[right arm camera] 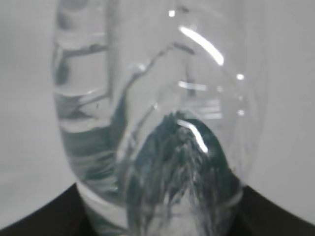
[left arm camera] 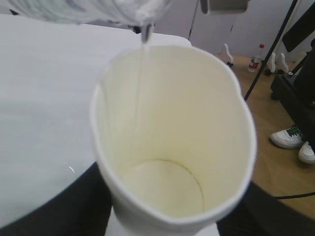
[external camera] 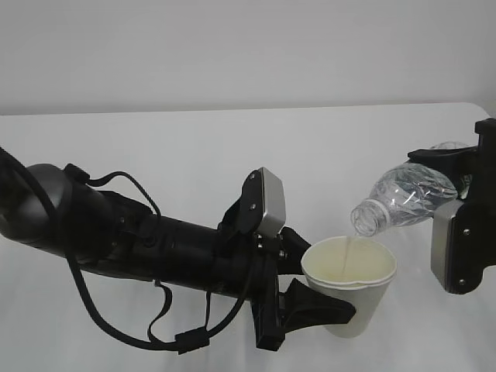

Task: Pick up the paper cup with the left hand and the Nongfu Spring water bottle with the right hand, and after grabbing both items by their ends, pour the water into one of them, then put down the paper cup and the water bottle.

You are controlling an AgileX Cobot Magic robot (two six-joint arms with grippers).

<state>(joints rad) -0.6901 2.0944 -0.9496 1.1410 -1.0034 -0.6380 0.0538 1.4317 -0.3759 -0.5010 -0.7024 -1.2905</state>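
The right end effector (external camera: 457, 203) grips the tilted Nongfu Spring water bottle (external camera: 403, 198). Water (external camera: 349, 252) streams into the paper cup (external camera: 350, 285), clasped by the left end effector (external camera: 304, 291).

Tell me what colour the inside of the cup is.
Cream, paler at the rim; the cup shows it best in the left wrist view.

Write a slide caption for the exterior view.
Right gripper tips clear ribbed plastic bottle, pouring water into off-white paper cup held by left gripper.

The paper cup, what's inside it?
Inside the off-white paper cup, a thin stream of clear water runs down the cream wall to the bottom. How much has pooled there cannot be told.
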